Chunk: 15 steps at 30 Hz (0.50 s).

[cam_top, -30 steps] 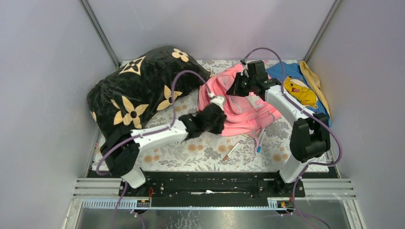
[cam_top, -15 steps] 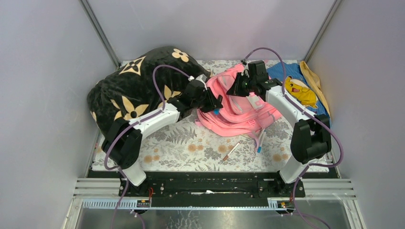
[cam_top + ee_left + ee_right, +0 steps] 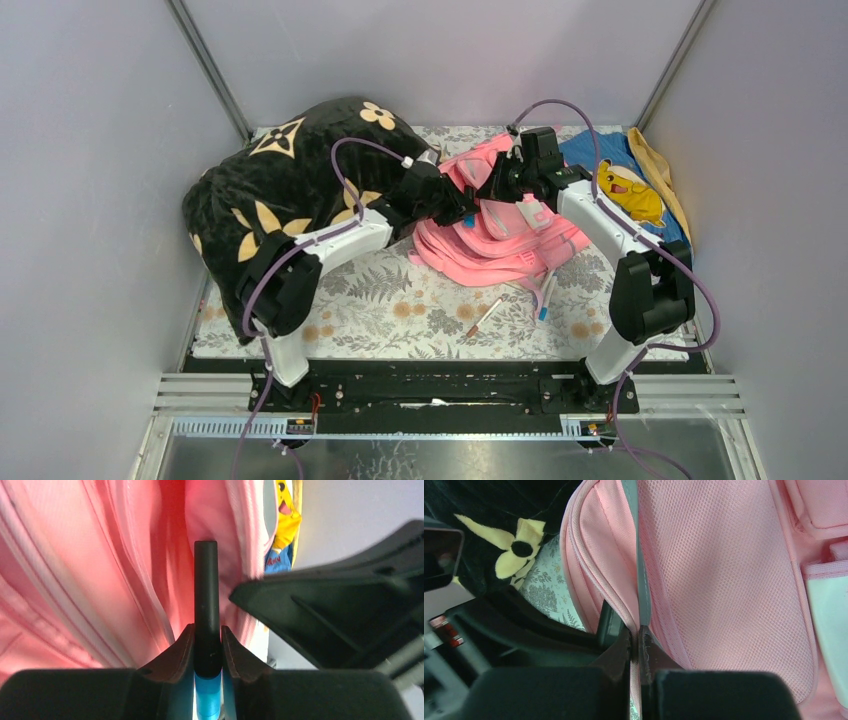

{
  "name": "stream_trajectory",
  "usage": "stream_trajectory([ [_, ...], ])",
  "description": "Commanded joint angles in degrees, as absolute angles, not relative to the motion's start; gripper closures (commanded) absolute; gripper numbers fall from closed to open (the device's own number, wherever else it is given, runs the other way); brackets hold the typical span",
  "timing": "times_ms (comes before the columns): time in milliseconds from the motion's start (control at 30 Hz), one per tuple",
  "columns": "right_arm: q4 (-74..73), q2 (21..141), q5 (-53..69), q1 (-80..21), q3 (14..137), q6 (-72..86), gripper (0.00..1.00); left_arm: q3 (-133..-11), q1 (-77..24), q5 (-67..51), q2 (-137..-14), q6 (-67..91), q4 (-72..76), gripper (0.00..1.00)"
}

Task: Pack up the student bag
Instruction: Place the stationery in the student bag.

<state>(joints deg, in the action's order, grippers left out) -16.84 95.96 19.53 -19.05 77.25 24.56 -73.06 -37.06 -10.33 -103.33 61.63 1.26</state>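
Pink fabric fills both wrist views: the student bag (image 3: pixel 505 235) lies on the table (image 3: pixel 400 310), between a black flowered pillow (image 3: pixel 290 190) and a blue cloth (image 3: pixel 598 152). The right fingers (image 3: pixel 623 652) are pressed together on its grey-trimmed rim, lifting it, I judge, so the mouth gapes. The left fingers (image 3: pixel 184 647) pinch a black-capped blue pen (image 3: pixel 206 595), aimed straight into that gap. What look like 2 more pens (image 3: pixel 483 318) lie loose on the table near the bag, apparently waiting their turn.

Floral table (image 3: pixel 400 300); student bag (image 3: pixel 500 250) lies at the fingers of left gripper (image 3: pixel 465 212) and right gripper (image 3: pixel 492 190); black pillow (image 3: pixel 290 190) left of them; two pens (image 3: pixel 482 318) nearer.
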Motion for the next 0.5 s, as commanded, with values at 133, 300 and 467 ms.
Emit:
stream_trajectory([
  [133, -16.09, 92.02, 23.64, -19.35, 77.9, 27.92, 1.0, -76.48, -36.74, 3.21, -112.3, 62.42, 10.21, 1.0],
  [300, -15.91, 91.92, 23.84, -19.41, 78.05, 28.4, 1.0, -77.06, -36.8, 3.45, -114.44, 65.03, 13.31, 0.99],
  [467, -15.28, 92.19, 24.34, -19.4, 78.0, 29.06, 1.0, -79.02, -37.34, 1.66, -116.17, 64.11, 13.43, 0.24],
])
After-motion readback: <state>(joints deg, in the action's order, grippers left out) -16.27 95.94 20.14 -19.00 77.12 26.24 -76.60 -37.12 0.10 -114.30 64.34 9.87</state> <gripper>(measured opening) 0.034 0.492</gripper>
